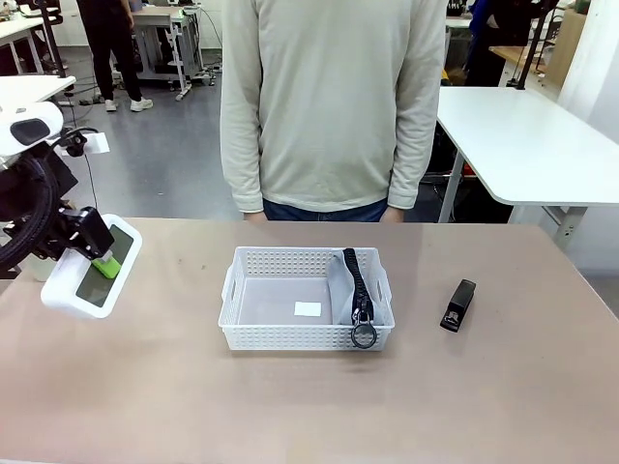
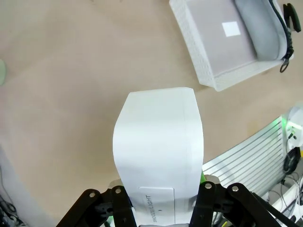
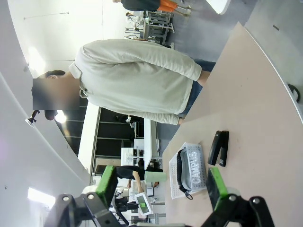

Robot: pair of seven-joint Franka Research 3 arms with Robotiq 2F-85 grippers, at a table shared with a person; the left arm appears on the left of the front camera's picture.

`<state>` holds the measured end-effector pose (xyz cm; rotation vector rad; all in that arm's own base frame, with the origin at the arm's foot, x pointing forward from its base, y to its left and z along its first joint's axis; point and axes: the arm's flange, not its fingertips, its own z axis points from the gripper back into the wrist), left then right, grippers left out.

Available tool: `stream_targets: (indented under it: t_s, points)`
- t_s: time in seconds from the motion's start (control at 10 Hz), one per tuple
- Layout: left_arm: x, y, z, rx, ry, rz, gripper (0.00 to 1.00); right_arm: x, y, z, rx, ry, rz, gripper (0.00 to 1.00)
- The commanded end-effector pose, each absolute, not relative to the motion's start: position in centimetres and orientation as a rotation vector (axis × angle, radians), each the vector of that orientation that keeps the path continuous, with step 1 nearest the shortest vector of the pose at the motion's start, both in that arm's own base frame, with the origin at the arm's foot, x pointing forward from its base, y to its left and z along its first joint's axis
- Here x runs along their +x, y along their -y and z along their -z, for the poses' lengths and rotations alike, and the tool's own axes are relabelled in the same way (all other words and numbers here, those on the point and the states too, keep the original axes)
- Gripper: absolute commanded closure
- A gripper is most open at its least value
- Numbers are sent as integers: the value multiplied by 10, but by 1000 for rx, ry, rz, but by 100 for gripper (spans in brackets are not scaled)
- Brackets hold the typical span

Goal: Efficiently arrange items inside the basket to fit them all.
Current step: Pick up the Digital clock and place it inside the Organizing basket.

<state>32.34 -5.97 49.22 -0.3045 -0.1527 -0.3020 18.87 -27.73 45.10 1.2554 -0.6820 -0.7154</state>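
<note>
Basket (image 1: 290,335) with pouch (image 1: 354,285) standing along one wall, sparing room; your left tool (image 1: 102,253) clamps the box (image 1: 60,285), right tool (image 3: 161,187) gapes empty.

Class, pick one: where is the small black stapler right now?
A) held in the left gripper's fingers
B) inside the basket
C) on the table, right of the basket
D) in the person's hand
C: the stapler lies on the table, apart from the basket, which holds the grey pouch.
</note>
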Motion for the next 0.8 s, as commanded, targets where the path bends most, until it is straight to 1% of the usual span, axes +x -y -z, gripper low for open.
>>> stream_targets:
  t_s: [0.0, 0.1, 0.3, 0.5, 0.7]
  points:
    - [323, 61, -494, -307, 156, 307, 50, 191, 278, -453, 1259, 716, 693, 0]
    - [334, 83, -510, -205, 155, 319, 50, 191, 278, -453, 1259, 716, 693, 0]
    - [379, 160, -534, -80, 144, 485, 50, 191, 278, -453, 1259, 716, 693, 0]
    - [418, 237, -524, 5, 117, 588, 50, 191, 278, -453, 1259, 716, 693, 0]
    - [441, 295, -489, 33, 155, 682, 50, 191, 278, -453, 1259, 716, 693, 0]
